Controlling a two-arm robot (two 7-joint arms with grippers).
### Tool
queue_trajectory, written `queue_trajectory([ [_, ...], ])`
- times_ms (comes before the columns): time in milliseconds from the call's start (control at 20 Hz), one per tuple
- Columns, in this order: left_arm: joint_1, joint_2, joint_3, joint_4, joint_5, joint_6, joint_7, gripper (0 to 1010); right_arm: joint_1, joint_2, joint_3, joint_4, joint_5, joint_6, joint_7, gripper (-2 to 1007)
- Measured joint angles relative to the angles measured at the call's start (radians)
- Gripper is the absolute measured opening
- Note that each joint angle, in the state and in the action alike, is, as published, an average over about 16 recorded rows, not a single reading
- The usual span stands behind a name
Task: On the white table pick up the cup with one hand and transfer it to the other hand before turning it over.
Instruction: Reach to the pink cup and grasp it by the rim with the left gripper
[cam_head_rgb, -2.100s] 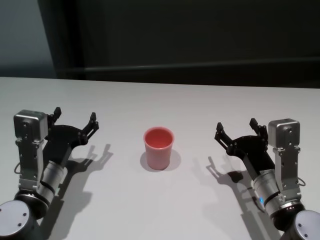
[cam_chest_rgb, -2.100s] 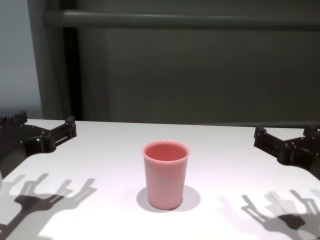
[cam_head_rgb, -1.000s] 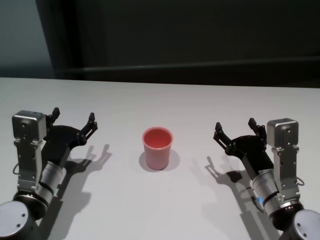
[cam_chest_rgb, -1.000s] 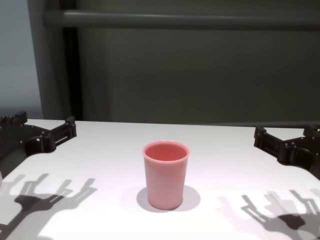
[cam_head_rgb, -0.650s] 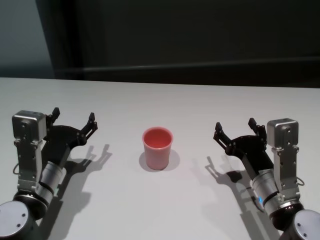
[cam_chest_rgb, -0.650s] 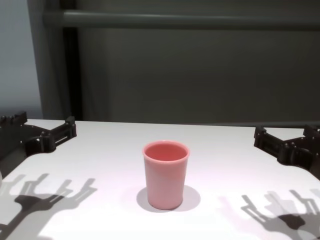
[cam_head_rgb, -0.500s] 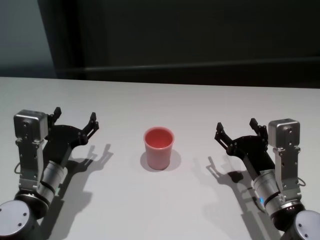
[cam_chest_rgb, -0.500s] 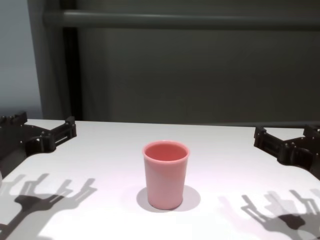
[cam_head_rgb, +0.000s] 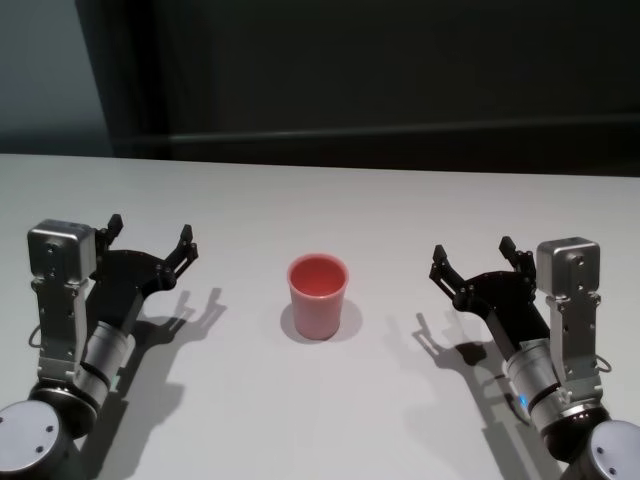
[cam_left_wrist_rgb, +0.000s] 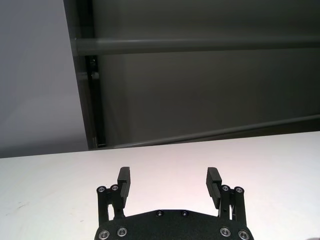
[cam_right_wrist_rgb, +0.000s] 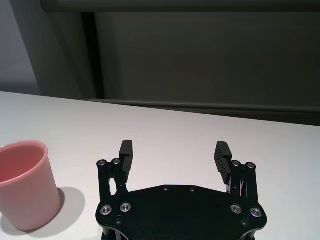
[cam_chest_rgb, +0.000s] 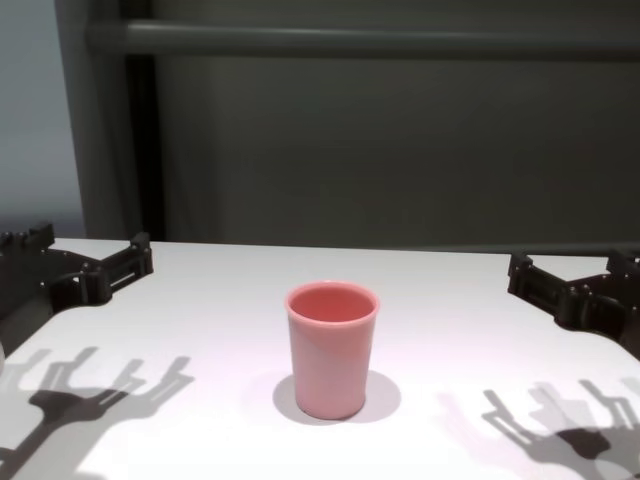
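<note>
The small pink tapered plastic cup (cam_head_rgb: 318, 296) stands upright, mouth up, on the plain matte white table (cam_head_rgb: 320, 200), between the two grippers and well apart from both. The left gripper (cam_head_rgb: 150, 240) and the right gripper (cam_head_rgb: 472, 259) both have their jaws spread wide and hold nothing. The cup lies inward of each pair of jaws, about level with them, its long axis vertical. Neither arm looks clearly nearer, so either could make a sideways approach.

Legible text, labels, brands, numbers, signs: none in any view. No readable marking on any surface shown.
</note>
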Motion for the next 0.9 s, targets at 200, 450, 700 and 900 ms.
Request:
queue_trajectory([
  [200, 0.0, 0.0, 0.0, 0.0, 0.0, 0.0, 0.0, 1001, 0.0, 0.0, 0.0, 0.0, 0.0, 0.0, 0.0, 1002],
  [450, 0.0, 0.0, 0.0, 0.0, 0.0, 0.0, 0.0, 1001, 0.0, 0.0, 0.0, 0.0, 0.0, 0.0, 0.0, 1002],
  [700, 0.0, 0.0, 0.0, 0.0, 0.0, 0.0, 0.0, 1001, 0.0, 0.0, 0.0, 0.0, 0.0, 0.0, 0.0, 1002],
  [900, 0.0, 0.0, 0.0, 0.0, 0.0, 0.0, 0.0, 1001, 0.0, 0.0, 0.0, 0.0, 0.0, 0.0, 0.0, 1003],
])
